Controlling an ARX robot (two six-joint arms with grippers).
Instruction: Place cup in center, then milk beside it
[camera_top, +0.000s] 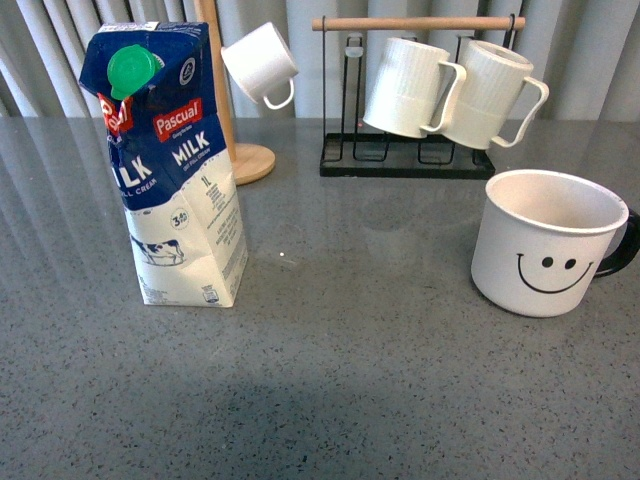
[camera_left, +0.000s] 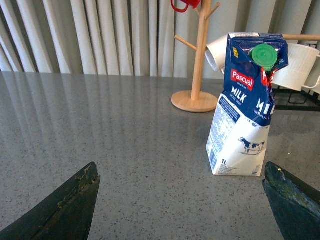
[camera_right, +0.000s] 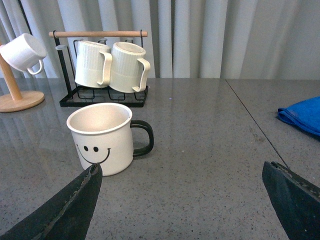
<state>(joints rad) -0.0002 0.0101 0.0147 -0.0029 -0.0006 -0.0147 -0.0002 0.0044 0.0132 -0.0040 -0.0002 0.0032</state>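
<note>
The cup (camera_top: 545, 243), a wide white mug with a black smiley face and black handle, stands upright on the grey table at the right; it also shows in the right wrist view (camera_right: 105, 138). The milk (camera_top: 170, 165), a blue-and-white Pascual carton with a green cap, stands upright at the left and shows in the left wrist view (camera_left: 246, 105). Neither arm shows in the front view. My left gripper (camera_left: 182, 200) is open and empty, short of the carton. My right gripper (camera_right: 182, 200) is open and empty, short of the cup.
A black rack (camera_top: 405, 160) with a wooden bar holds two ribbed white mugs (camera_top: 455, 90) at the back. A wooden mug tree (camera_top: 235, 150) carries a small plain white cup (camera_top: 260, 65). A blue cloth (camera_right: 302, 116) lies to the right.
</note>
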